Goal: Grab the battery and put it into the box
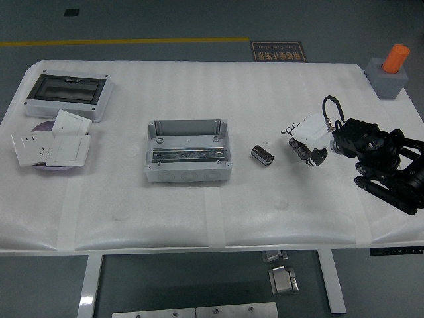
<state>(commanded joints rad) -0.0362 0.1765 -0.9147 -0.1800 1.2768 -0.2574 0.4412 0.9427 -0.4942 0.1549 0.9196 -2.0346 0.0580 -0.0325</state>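
Observation:
A small dark cylindrical battery (262, 155) lies on its side on the white table, right of the box. The grey open box (188, 151) with a metal rail inside stands at the table's middle. My right hand (303, 137), white-fingered on a black arm, reaches in from the right and hovers a short way right of the battery, fingers spread and holding nothing. It does not touch the battery. My left arm is out of view.
A grey panel with a dark window (68, 95) lies at the far left. Several white wall sockets (52, 146) sit on a purple disc at the left. A grey block with an orange cylinder (389, 71) stands at the far right corner.

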